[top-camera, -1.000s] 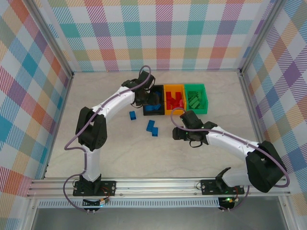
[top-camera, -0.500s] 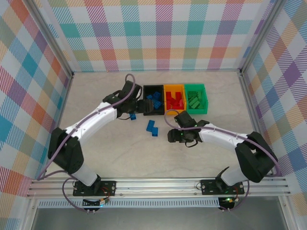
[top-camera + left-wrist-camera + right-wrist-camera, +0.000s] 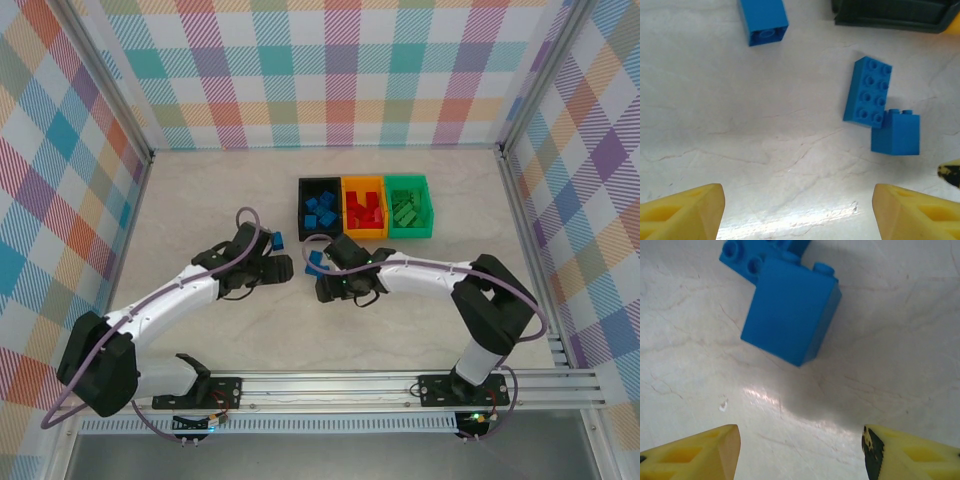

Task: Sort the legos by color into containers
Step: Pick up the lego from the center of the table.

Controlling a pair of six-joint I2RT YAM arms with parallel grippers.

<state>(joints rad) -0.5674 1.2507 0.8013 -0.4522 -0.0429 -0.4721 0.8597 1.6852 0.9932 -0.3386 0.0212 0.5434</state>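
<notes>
While hovering by loose blue legos (image 3: 867, 90) before the black bin (image 3: 303, 205), holding nothing: left gripper (image 3: 797, 212), right gripper (image 3: 800, 450), fingers spread apart.

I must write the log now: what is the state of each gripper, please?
Left gripper: open, holding nothing.
Right gripper: open, holding nothing; a blue brick lies ahead of it.

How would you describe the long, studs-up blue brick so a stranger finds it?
Below the black bin in the top view lie two loose blue bricks. It is the oblong one showing eight studs upward, touching a squarer brick tipped sideways.
</notes>
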